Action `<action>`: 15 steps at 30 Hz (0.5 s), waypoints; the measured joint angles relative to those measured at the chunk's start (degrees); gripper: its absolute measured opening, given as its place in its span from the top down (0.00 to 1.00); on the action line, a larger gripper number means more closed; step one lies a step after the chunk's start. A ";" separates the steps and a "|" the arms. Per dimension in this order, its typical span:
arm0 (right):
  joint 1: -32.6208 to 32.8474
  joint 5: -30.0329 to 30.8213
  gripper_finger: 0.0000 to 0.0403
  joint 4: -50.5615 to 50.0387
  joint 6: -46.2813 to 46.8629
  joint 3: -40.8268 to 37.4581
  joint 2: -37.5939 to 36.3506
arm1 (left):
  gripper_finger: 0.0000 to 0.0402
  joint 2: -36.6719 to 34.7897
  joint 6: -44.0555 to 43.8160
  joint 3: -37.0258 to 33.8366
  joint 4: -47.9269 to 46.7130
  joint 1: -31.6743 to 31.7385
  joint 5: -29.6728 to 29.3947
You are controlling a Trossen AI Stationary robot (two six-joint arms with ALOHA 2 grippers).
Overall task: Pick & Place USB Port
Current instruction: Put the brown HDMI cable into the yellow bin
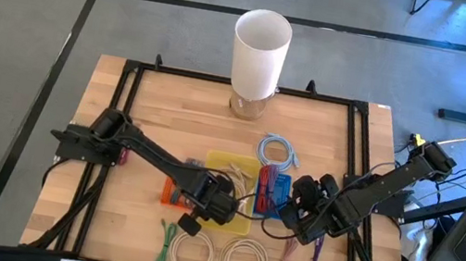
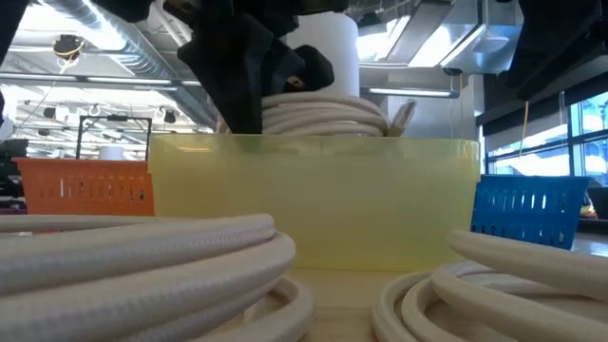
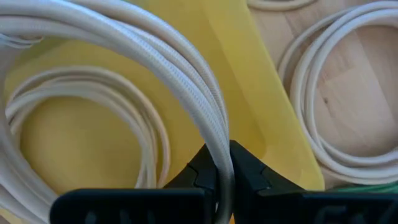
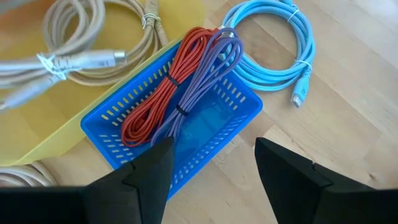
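Left gripper [image 3: 217, 177]: we find it clenched on a white cable [image 3: 186, 81] over the yellow tray [image 3: 249, 93], near the worktop's [image 1: 161, 110] front edge; right gripper [image 4: 214, 165]: released, fingers spread, above the blue basket [image 4: 211, 118] beside the tray; basket holds a red cable [image 4: 161, 93] and a purple cable [image 4: 205, 81]; light blue cable [image 4: 273, 43] lies just behind it on the worktop; white cup [image 1: 260, 50] at the back edge.

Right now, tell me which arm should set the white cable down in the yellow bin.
Left. Its claw is already shut on the white cable directly over the yellow bin. The right claw is open and empty, hovering over the blue basket.
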 joint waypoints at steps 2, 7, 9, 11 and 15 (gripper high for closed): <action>0.02 0.00 0.44 0.00 0.01 0.00 0.00 | 0.97 0.47 0.18 0.00 0.12 0.01 0.08; 0.02 -0.10 0.44 0.02 0.00 0.00 0.00 | 0.97 1.38 0.18 0.03 1.45 0.47 1.11; 0.02 -0.17 0.44 0.03 0.00 0.00 0.00 | 0.97 2.11 0.17 0.03 1.90 0.46 2.39; 0.02 -0.17 0.44 0.01 -0.04 0.00 0.00 | 0.97 3.15 0.16 0.04 2.29 0.36 3.34; 0.02 -0.17 0.44 -0.05 -0.15 0.00 0.00 | 0.97 5.87 0.19 0.04 3.25 0.42 5.12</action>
